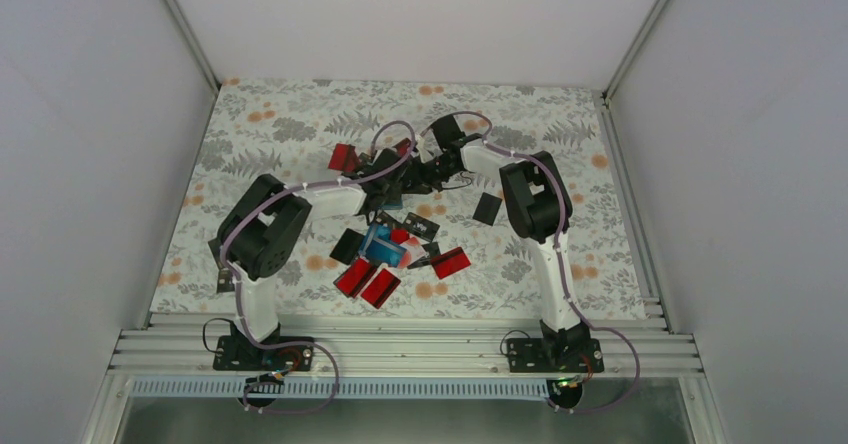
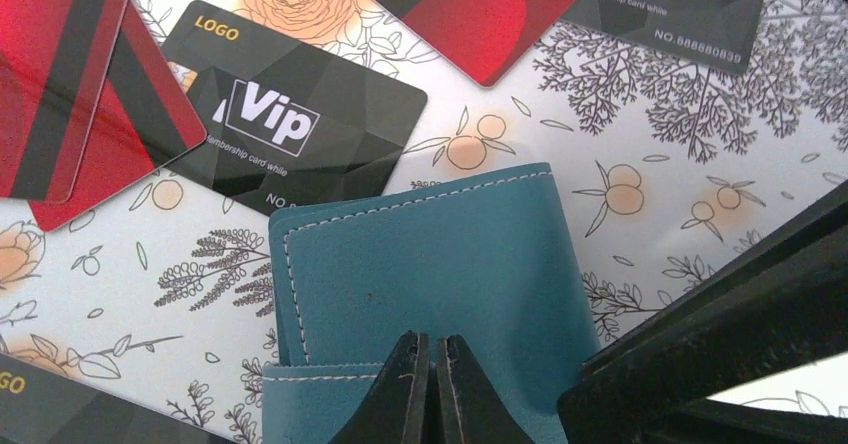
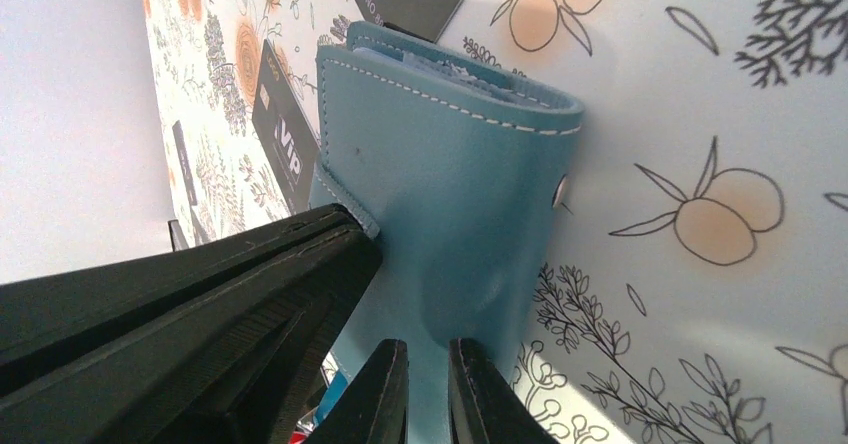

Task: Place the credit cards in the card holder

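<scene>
The teal card holder point(image 2: 440, 254) lies on the flowered table among loose credit cards. In the top view it is mostly hidden where both arms meet point(image 1: 393, 202). My left gripper point(image 2: 432, 364) is shut on the holder's stitched strap at its near edge. My right gripper point(image 3: 430, 384) is shut on the holder's point(image 3: 450, 164) outer cover, with teal material between its fingers. Clear plastic sleeves show in the holder's open far end. A black Vip credit card point(image 2: 290, 114) and red cards point(image 2: 60, 74) lie just beyond it.
More red, black and blue cards point(image 1: 385, 254) are piled near the table's front centre, with one black card point(image 1: 487, 208) by the right arm and a red one point(image 1: 343, 157) further back. White walls enclose the table on three sides.
</scene>
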